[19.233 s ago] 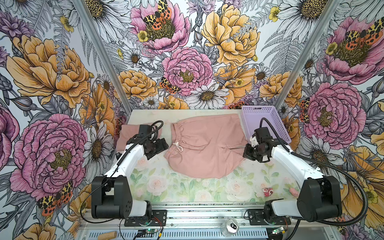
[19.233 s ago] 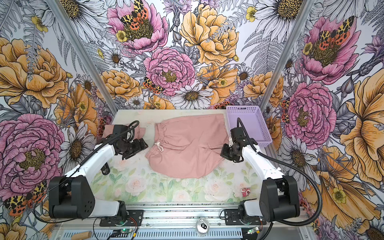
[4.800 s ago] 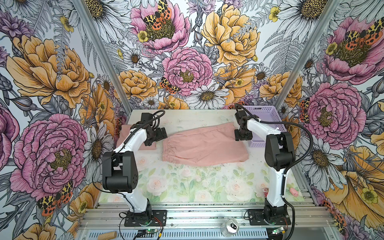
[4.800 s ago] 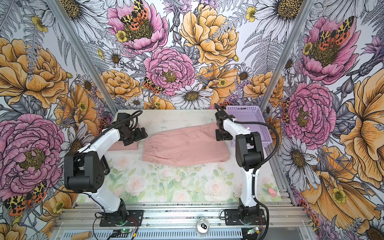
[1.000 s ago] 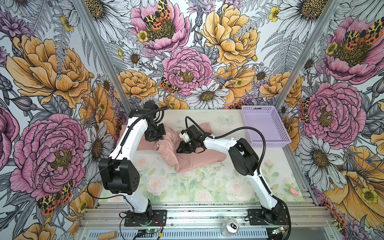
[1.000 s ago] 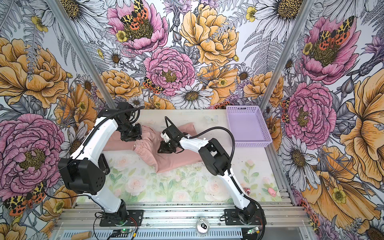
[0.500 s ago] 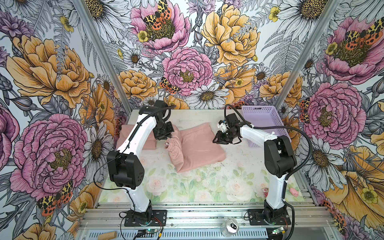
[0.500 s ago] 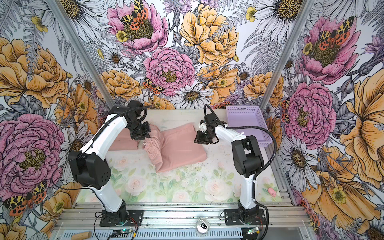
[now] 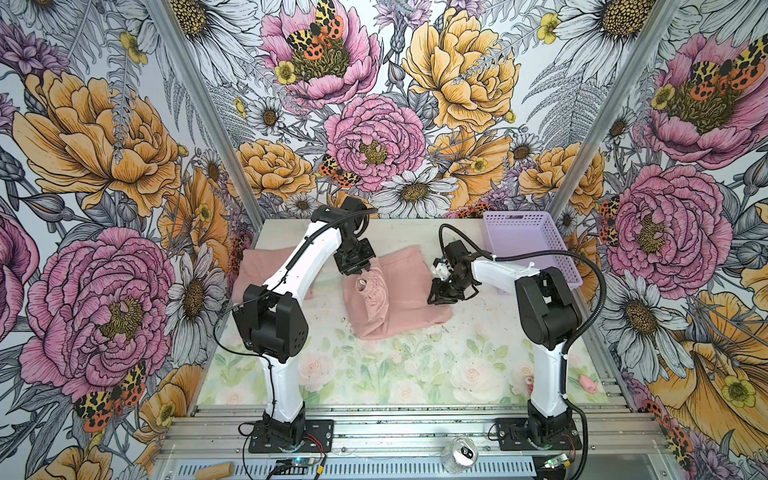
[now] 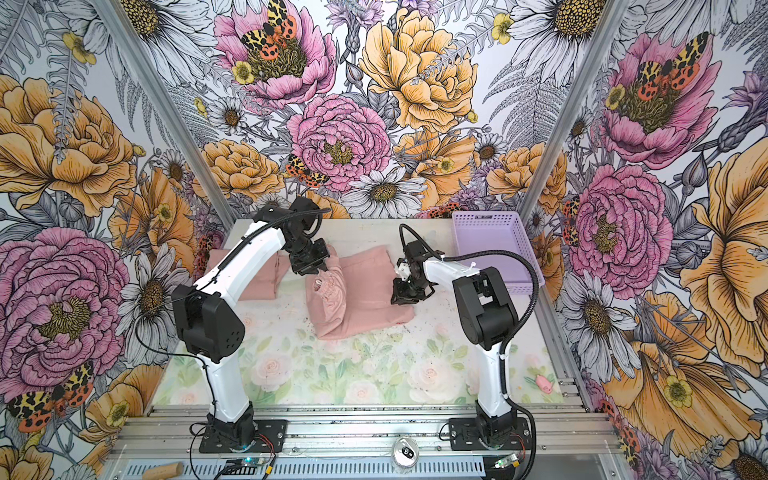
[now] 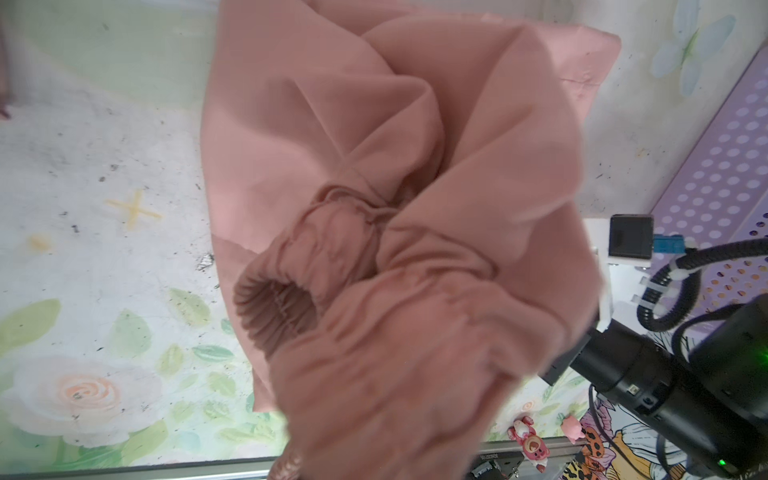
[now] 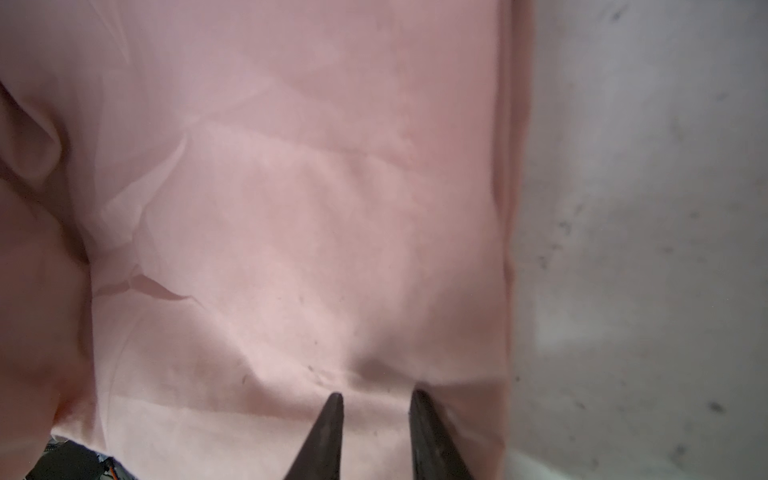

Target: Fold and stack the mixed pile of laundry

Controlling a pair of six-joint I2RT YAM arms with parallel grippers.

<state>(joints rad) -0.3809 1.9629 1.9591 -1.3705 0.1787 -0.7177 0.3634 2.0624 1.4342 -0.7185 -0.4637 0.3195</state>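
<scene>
The dusty-pink shorts (image 9: 407,299) (image 10: 370,299) lie folded over in the middle back of the table in both top views. My left gripper (image 9: 359,272) (image 10: 316,270) is shut on their gathered elastic waistband and holds it bunched a little above the table. In the left wrist view the shorts (image 11: 374,166) hide the fingers. My right gripper (image 9: 442,297) (image 10: 405,299) (image 12: 376,397) rests on the shorts' right edge, its fingertips (image 12: 336,401) a little apart on the flat cloth (image 12: 291,208). A second pink garment (image 9: 266,270) (image 10: 253,278) lies folded at the back left.
A lavender perforated basket (image 9: 536,237) (image 10: 498,241) stands at the back right corner, close to the right arm. Small pink toys (image 9: 588,382) (image 10: 544,382) lie by the front right edge. A drink can (image 9: 463,459) sits on the front rail.
My right gripper let go of the shorts' end near the left gripper and swung back right onto their right edge. The left gripper moved right with the waistband.
</scene>
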